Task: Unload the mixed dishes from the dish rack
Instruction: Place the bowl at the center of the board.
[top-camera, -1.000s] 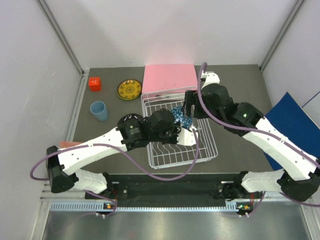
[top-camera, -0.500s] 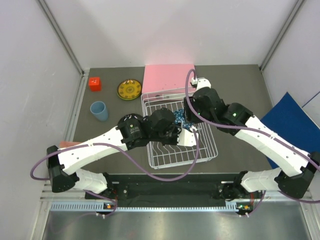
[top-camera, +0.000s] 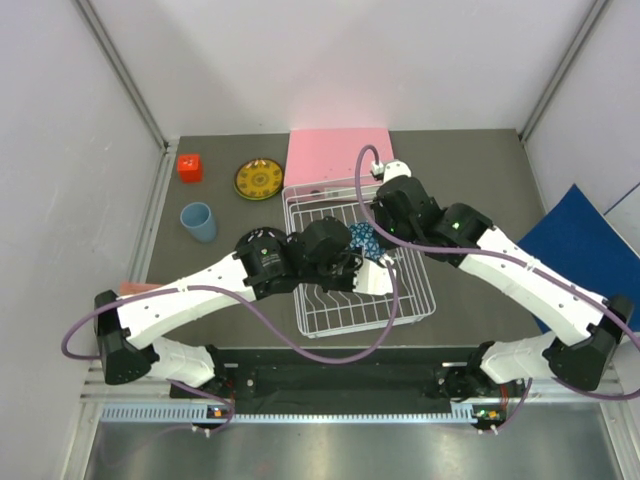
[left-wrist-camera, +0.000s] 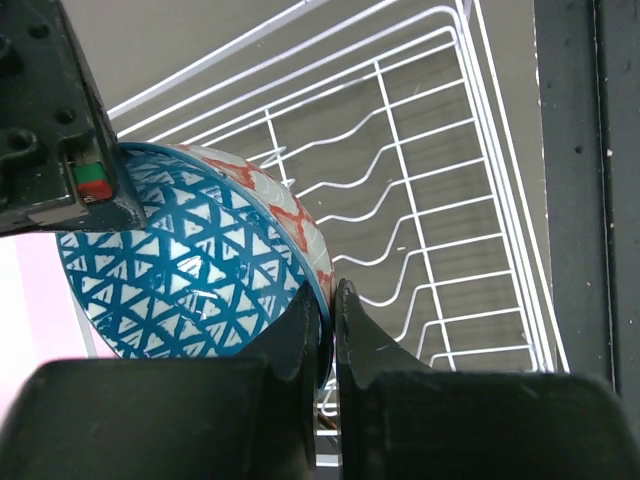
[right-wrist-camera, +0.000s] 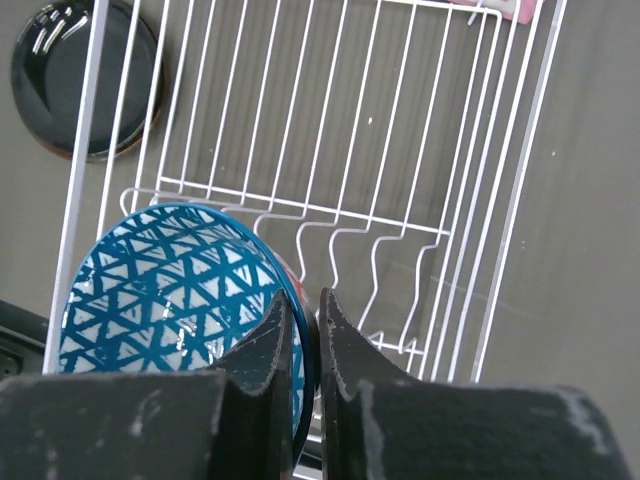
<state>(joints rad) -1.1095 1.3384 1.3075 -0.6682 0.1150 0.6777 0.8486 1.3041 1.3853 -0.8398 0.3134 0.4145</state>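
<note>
a dark grey table (top-camera: 470, 170) sits between pale walls (top-camera: 60, 120), a blue panel (top-camera: 580, 240) at right.

My dark table (top-camera: 470, 190) carries a red cube (top-camera: 190, 167), yellow-amber patterned plate (top-camera: 259, 180) and light blue cup (top-camera: 198, 222) at left. Pink box (top-camera: 338, 155) and dish rack (top-camera: 350, 310) sit mid-table (black plate (right-wrist-camera: 85, 80) just beside the rack).

The bowl (left-wrist-camera: 190, 270) is blue with white triangles inside, red-and-white outside; the rack (top-camera: 350, 310) is white.

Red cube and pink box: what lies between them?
The yellow-amber patterned plate lies between the red cube and the pink box, shown in the top external view.
</note>
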